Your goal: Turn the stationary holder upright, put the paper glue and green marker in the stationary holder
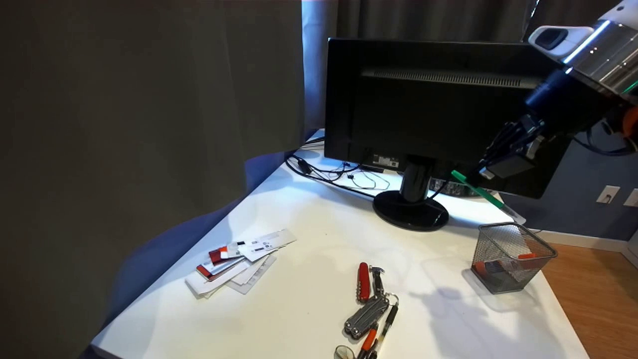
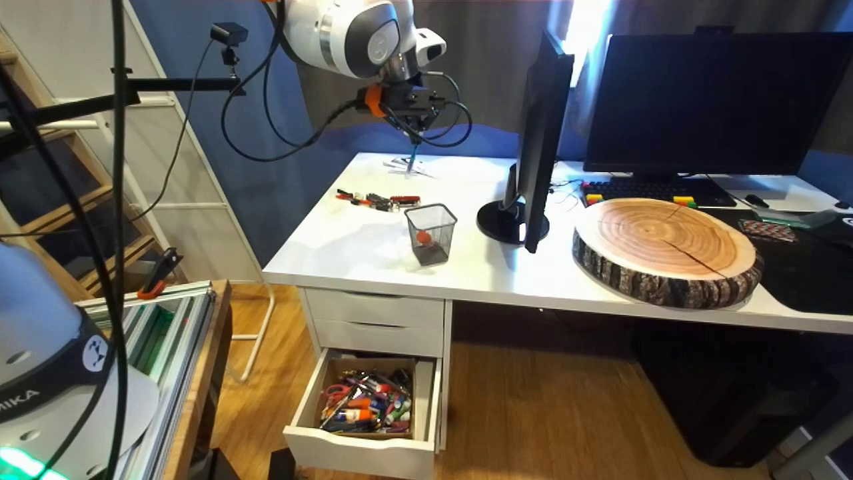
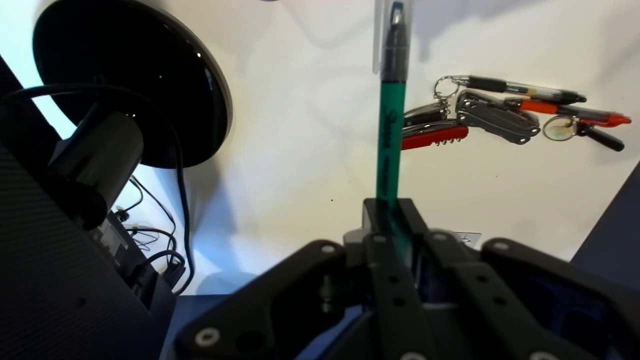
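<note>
Green marker [image 1: 491, 198] is slanting midair in an exterior view: near its upper left end the robot's hand [image 3: 393, 212] is pinching it, fingers closed round. Its clear capped end is pointing down rightward. On that side the wire cup [image 1: 529, 270] is standing upright, lower, close by, something orange, probably glue [image 2: 423, 237], lying inside. I'm guessing the marker is needing to come above that rim.

You have the white desk [image 1: 309, 309] below your claw [image 3: 391, 205]: in the wrist view, monitor foot [image 3: 135, 57] left of it, red pocketknife [image 3: 435, 138], multitool [image 3: 497, 117], pens [image 3: 525, 90] right; in an exterior view, upright stationary holder [image 1: 521, 274] below, papers [image 1: 239, 269] lower left.
</note>
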### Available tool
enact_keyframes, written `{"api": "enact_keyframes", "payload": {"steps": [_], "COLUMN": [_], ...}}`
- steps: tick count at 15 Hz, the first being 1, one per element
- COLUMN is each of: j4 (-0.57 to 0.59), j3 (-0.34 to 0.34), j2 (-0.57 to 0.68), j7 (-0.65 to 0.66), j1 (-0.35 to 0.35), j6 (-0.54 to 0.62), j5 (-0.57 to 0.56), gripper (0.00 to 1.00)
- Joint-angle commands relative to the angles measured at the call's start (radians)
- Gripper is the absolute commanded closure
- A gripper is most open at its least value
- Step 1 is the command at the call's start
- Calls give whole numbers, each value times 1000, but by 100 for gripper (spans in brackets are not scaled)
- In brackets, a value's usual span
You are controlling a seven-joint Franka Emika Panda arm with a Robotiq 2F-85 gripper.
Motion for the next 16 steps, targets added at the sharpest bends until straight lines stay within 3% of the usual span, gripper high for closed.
{"api": "enact_keyframes", "payload": {"steps": [1, 8, 9, 10, 13, 14, 16], "j4": [-89, -162, -127, -132, -132, -132, -137], "j3": [78, 207, 158, 165, 163, 163, 158], "j2": [-38, -22, -6, -5, -4, -4, 13], "j7": [-84, -117, -85, -86, -86, -86, -97], "j1": [-93, -243, -199, -207, -206, -206, -214], "j6": [80, 182, 149, 152, 152, 152, 187], "j5": [53, 47, 16, 15, 15, 15, 9], "gripper": [96, 96, 96, 91, 91, 96, 97]}}
